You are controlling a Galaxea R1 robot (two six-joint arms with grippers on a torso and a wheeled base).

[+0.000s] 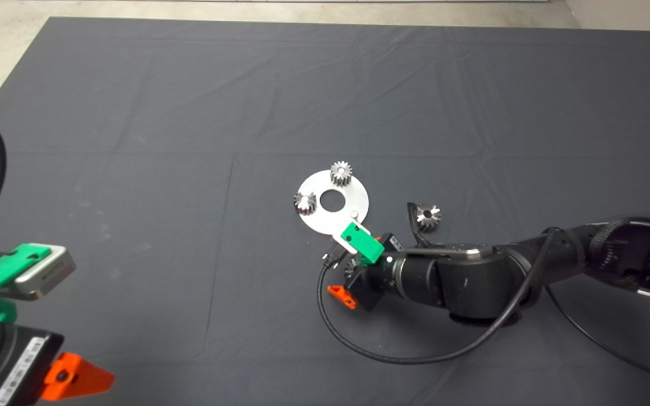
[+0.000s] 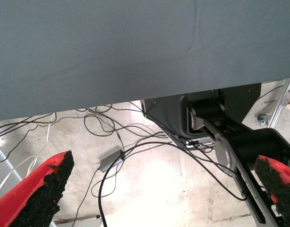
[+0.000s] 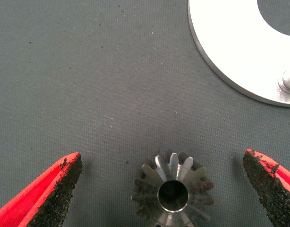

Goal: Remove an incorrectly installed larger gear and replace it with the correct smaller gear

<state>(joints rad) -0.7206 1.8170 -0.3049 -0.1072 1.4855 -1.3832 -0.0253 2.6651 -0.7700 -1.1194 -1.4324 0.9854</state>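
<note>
1. The right gripper (image 1: 359,268) was low over the dark mat (image 1: 133,113) just below and right of the picture's centre, its arm reaching in from the right edge.
2. Its red fingers (image 3: 50,194) were spread wide apart and gripped nothing.
3. The smaller gear (image 3: 172,194) lay flat on the mat between those fingers, bore facing up, clear of both pads. In the head view it was mostly hidden under the gripper.
4. A round metal plate (image 1: 353,194) with a centre hole lay on the mat at the centre of the picture, just above and left of the gripper.
5. A bare peg (image 1: 354,214) stood at the plate's lower right edge, near the gripper's green housing.
6. Two steel gears sat on the plate: the upper gear (image 1: 341,172) at its top edge and the left gear (image 1: 306,203) at its left edge.
7. The larger gear (image 1: 428,216) lay on the mat to the right of the plate, apart from it and just above the right arm.
8. The left gripper (image 2: 164,189) waited at the lower left corner of the head view, fingers apart and empty. Its wrist camera showed the mat's edge, floor cables and the robot's base.
</note>
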